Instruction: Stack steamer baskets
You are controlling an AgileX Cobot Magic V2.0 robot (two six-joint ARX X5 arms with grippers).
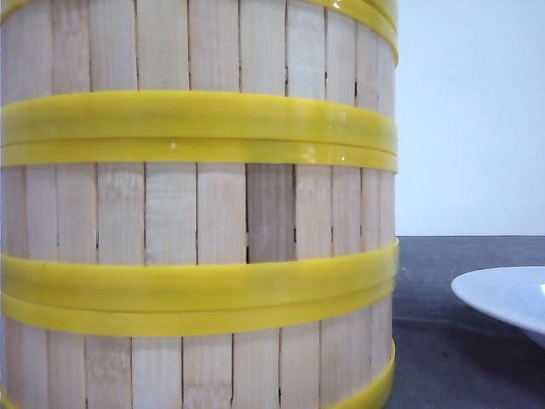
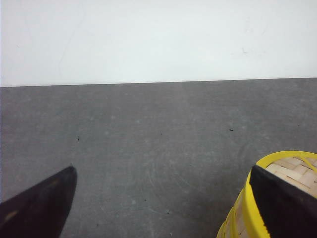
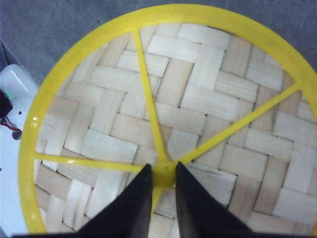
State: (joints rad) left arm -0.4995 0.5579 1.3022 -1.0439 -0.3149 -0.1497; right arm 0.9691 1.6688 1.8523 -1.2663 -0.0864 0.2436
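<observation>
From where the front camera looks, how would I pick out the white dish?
Start at the tall stack of steamer baskets filling the left of the front view. To its right, on the dark grey table, sits the white plate: smooth, low, and the only thing without yellow rims.

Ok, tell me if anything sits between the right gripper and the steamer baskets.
Yes: the woven lid lies directly under the right gripper, whose fingers appear closed on its yellow centre hub. In the left wrist view it seems to cap the steamer baskets, beside the open left gripper.
</observation>
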